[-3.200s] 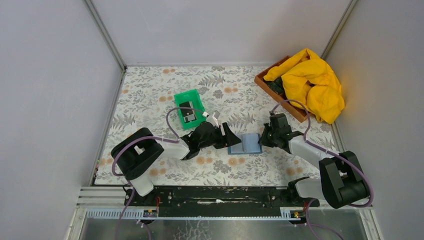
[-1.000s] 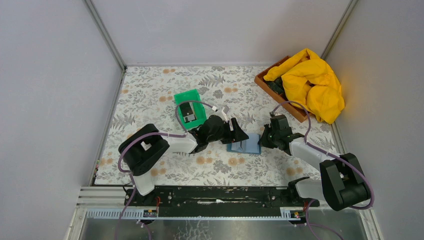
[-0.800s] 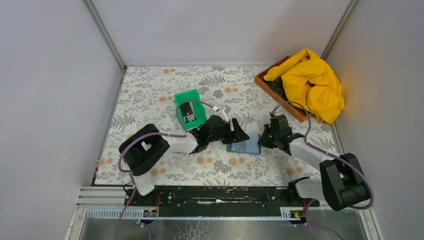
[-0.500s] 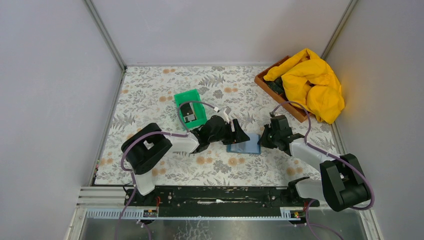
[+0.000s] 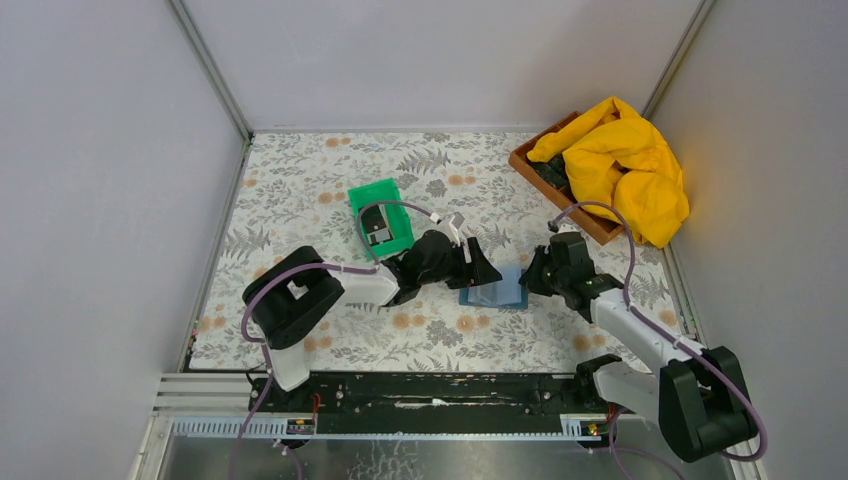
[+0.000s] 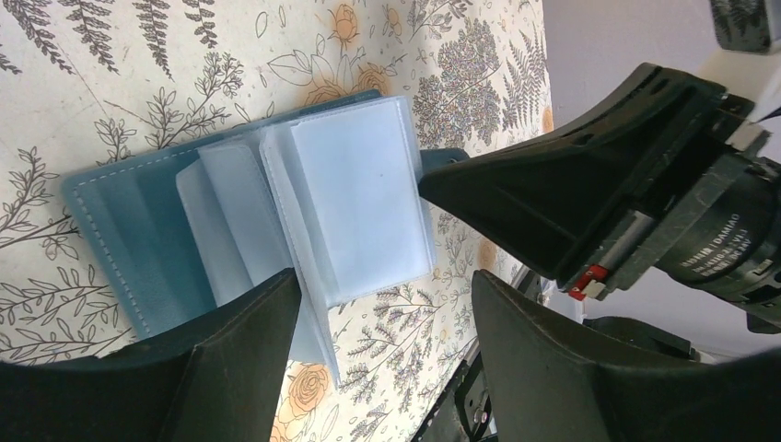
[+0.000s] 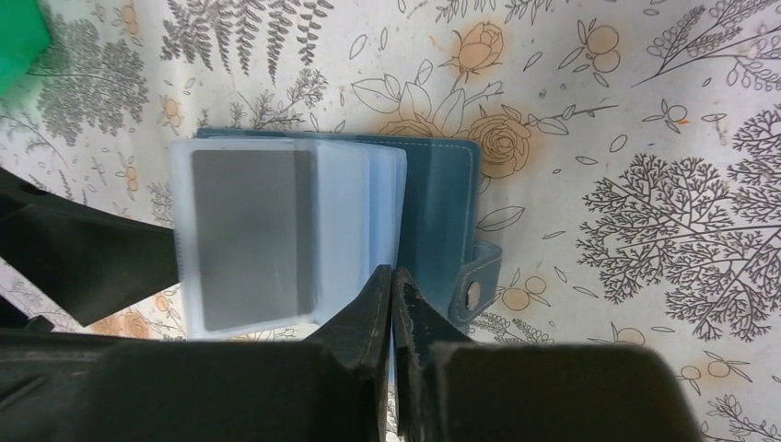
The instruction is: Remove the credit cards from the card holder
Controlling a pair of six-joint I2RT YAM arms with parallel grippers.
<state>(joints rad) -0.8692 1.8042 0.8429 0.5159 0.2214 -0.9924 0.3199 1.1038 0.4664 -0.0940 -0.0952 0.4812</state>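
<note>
- Card holder (image 5: 493,290) lies open near the green tray (image 5: 372,190), on its right, with a grey credit card (image 7: 249,235) in its clear sleeve.
- Left gripper (image 6: 379,299) has its fingers spread over the sleeves.
- Right gripper (image 7: 392,276) has its fingers together at the holder's edge.

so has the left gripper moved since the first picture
Yes. The left gripper has shifted right, away from the green tray, onto the left part of the card holder.
</note>
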